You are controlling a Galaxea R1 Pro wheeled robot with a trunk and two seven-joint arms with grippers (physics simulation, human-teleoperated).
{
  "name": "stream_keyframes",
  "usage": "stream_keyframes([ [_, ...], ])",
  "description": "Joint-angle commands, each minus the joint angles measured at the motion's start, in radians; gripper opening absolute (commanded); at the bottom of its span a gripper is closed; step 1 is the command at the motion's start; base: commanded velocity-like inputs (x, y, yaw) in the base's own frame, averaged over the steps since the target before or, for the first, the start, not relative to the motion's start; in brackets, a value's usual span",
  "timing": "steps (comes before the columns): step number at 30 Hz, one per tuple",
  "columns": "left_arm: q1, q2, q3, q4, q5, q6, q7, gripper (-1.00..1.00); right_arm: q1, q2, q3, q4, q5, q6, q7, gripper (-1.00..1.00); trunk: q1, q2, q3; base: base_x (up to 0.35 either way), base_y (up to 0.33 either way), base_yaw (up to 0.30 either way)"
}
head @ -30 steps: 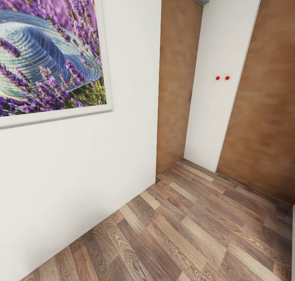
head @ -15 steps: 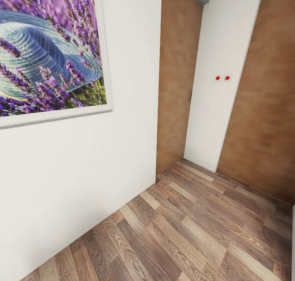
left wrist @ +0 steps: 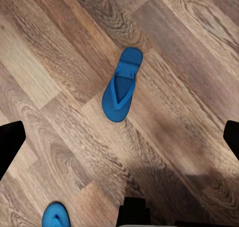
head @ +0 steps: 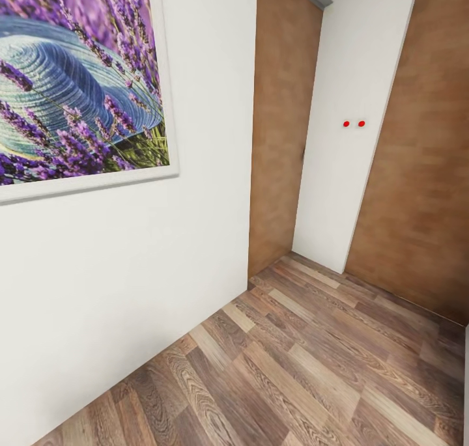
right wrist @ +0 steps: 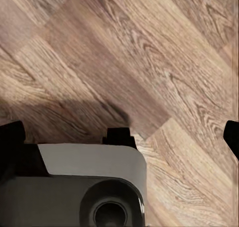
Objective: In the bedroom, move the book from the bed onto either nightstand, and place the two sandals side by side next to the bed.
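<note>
While both sets of fingers hang spread wide and empty, one blue sandal (left wrist: 121, 86) lies flat on the plank floor (left wrist: 189, 48), its mate (left wrist: 55, 216) well apart; pairing undone, book unseen.

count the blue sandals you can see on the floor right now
2. One sandal lies whole on the wood floor in the left wrist view. A second sandal is cut off at that picture's edge, well apart from the first.

floor (left wrist: 189, 62): open planks | obstacles: sandal (left wrist: 121, 85), second sandal (left wrist: 55, 216) well apart
</note>
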Motion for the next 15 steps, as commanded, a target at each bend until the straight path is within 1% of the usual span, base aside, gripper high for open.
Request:
stream_keyframes([
  [1, 0.0, 0.0, 0.0, -0.002, 0.0, 0.006, 0.002, 1.0, 0.0, -0.01, -0.002, -0.021, -0.01, 0.029, 0.005, 1.0, 0.0, -0.001, -0.001, 0.0, 0.0, 0.0],
  [2, -0.001, 0.0, 0.0, -0.002, 0.001, 0.005, 0.001, 1.0, -0.001, -0.032, -0.005, -0.055, -0.038, 0.068, 0.026, 1.0, 0.0, -0.001, -0.001, 0.0, 0.0, 0.0],
  [3, -0.001, -0.001, 0.0, -0.002, 0.001, 0.005, 0.001, 1.0, -0.001, -0.042, -0.006, -0.072, -0.058, 0.084, 0.041, 1.0, 0.0, -0.001, -0.001, 0.0, 0.0, 0.0],
  [4, -0.001, -0.001, 0.0, -0.001, 0.002, 0.005, 0.0, 1.0, -0.002, -0.06, -0.008, -0.102, -0.111, 0.109, 0.083, 1.0, 0.0, -0.001, -0.001, 0.0, 0.0, 0.0],
  [5, -0.001, -0.001, 0.0, 0.0, 0.003, 0.004, -0.001, 1.0, -0.002, -0.077, -0.009, -0.127, -0.174, 0.125, 0.137, 1.0, 0.0, -0.001, -0.001, 0.0, 0.0, 0.0],
  [7, -0.001, -0.001, 0.0, 0.001, 0.004, 0.004, -0.001, 1.0, -0.002, -0.1, -0.01, -0.144, -0.241, 0.136, 0.201, 1.0, 0.0, -0.001, -0.001, 0.0, 0.0, 0.0],
  [8, -0.001, -0.001, 0.0, 0.003, 0.005, 0.002, -0.003, 1.0, -0.002, -0.142, -0.01, -0.16, -0.337, 0.146, 0.312, 1.0, 0.0, -0.001, -0.001, 0.0, 0.0, 0.0],
  [11, -0.001, -0.001, 0.0, 0.003, 0.005, -0.003, -0.005, 1.0, -0.002, -0.179, -0.011, -0.169, -0.407, 0.15, 0.418, 1.0, 0.0, -0.001, -0.001, 0.0, 0.0, 0.0],
  [13, -0.001, -0.001, 0.001, 0.004, 0.006, -0.011, -0.005, 1.0, -0.002, -0.202, -0.011, -0.171, -0.44, 0.152, 0.485, 1.0, 0.0, -0.001, -0.001, 0.0, 0.0, 0.0],
  [15, -0.001, -0.001, 0.001, 0.004, 0.006, -0.019, -0.005, 1.0, -0.002, -0.219, -0.011, -0.173, -0.463, 0.154, 0.54, 1.0, 0.0, -0.001, -0.001, 0.0, 0.0, 0.0],
])
